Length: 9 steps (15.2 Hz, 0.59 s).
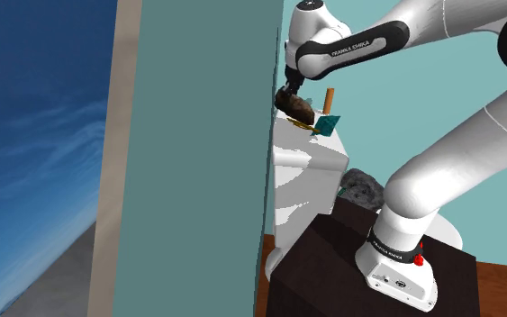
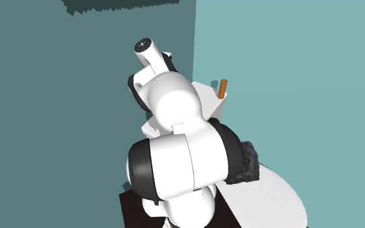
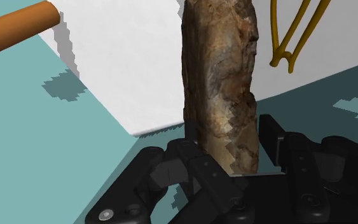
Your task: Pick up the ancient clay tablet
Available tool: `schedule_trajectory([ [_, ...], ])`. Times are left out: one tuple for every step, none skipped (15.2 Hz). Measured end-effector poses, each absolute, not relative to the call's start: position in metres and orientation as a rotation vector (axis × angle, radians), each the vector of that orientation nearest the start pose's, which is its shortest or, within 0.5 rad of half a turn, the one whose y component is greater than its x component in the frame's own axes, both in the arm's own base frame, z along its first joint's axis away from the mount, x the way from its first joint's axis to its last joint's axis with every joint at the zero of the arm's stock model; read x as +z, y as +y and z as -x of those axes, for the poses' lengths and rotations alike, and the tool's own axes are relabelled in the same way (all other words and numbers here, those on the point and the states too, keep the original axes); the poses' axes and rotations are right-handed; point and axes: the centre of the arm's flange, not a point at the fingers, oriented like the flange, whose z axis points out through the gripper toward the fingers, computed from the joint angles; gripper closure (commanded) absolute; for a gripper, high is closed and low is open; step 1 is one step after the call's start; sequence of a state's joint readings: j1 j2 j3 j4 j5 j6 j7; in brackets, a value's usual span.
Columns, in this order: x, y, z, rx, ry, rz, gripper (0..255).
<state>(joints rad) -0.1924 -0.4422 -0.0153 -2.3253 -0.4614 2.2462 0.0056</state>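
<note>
Now: gripper [image 3: 229,151] clamped on tablet [image 3: 220,83], at top of white unit [image 1: 310,167]. Lift straight up, slowly; hold squeeze firm; steer clear of orange peg [image 1: 329,97] on unit.

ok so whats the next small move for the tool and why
Probably a short lift straight up: the tool looks clasped on the brown tablet, which sits low by the white top, near an orange stick.

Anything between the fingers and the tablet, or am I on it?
Nothing in between. In the wrist view the rough brown tablet stands in the gripper, with both fingers against its sides.
</note>
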Motion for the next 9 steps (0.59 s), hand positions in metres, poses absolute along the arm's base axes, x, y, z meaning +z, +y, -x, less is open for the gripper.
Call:
schedule_trajectory([
  [0.554, -0.107, -0.439, -0.569, -0.021, 3.529, 255],
  [0.559, -0.106, -0.439, -0.568, -0.021, 3.529, 255],
  [0.564, -0.107, -0.439, -0.569, -0.021, 3.529, 255],
  [0.57, -0.106, -0.439, -0.569, -0.021, 3.529, 255],
  [0.575, -0.107, -0.439, -0.569, -0.021, 3.529, 255],
  [0.58, -0.108, -0.439, -0.569, -0.021, 3.529, 255],
  [0.585, -0.107, -0.44, -0.568, -0.021, 3.529, 255],
  [0.591, -0.107, -0.44, -0.568, -0.021, 3.529, 255],
  [0.596, -0.107, -0.44, -0.569, -0.021, 3.529, 255],
])
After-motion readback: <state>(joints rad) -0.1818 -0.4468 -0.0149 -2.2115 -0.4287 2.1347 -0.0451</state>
